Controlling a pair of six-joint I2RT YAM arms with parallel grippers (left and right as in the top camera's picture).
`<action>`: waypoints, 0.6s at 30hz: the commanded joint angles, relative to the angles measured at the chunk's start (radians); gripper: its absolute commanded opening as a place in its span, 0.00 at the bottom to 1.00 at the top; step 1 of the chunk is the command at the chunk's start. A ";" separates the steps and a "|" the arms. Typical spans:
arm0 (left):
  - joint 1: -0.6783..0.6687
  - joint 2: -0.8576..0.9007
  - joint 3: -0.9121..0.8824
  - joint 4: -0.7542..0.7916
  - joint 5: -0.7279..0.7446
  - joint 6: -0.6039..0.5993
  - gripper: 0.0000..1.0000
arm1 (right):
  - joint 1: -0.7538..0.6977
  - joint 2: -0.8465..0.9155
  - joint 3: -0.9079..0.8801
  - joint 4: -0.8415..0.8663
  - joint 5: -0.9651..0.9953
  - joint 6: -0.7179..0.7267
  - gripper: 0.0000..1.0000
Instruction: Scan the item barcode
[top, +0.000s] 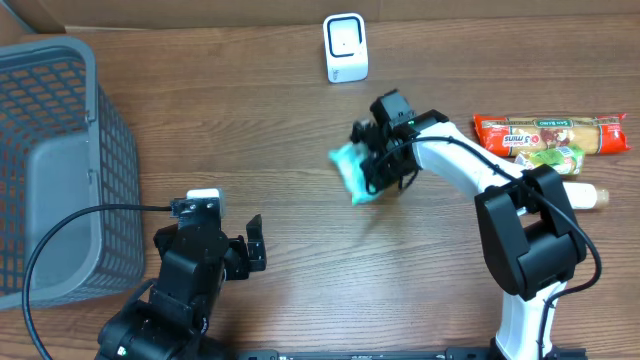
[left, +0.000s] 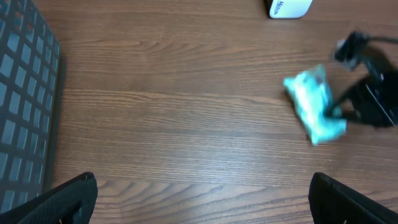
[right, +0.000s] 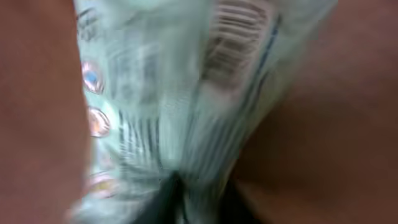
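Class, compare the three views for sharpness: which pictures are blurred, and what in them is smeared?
Overhead view: mostly sharp, the teal packet slightly soft. Left wrist view: wood grain clear, but the packet and the right arm are motion-smeared. Right wrist view: blurred throughout, the packet fills it, its barcode unreadable.

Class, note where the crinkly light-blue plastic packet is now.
In the overhead view the light-blue plastic packet sits right of centre, gripped by the right end effector, below the small white scanner and left of the long red snack packet.
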 joint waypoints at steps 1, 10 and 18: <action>-0.006 -0.002 -0.005 0.004 -0.013 -0.014 1.00 | -0.025 0.028 -0.011 0.058 0.400 -0.051 0.61; -0.006 -0.002 -0.005 0.004 -0.013 -0.014 1.00 | -0.027 0.024 0.094 -0.036 0.392 0.040 0.69; -0.006 -0.002 -0.005 0.004 -0.013 -0.014 0.99 | -0.014 0.018 0.205 -0.117 0.088 0.006 0.69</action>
